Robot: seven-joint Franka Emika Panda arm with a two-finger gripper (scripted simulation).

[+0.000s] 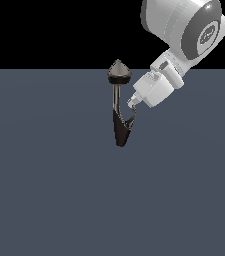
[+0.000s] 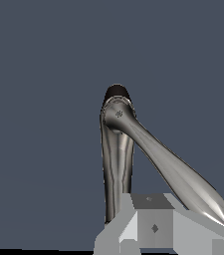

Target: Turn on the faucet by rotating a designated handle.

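The gripper has its tip right next to the faucet, up by the thin stem and just above the handle. I cannot tell if its fingers are open or closed, because they are too small in the exterior view and only a grey block shows in the wrist view. The handle is a thin curved lever that sticks out from the black body toward the gripper. I think the arm leans in from that side so the tip can push the lever around.
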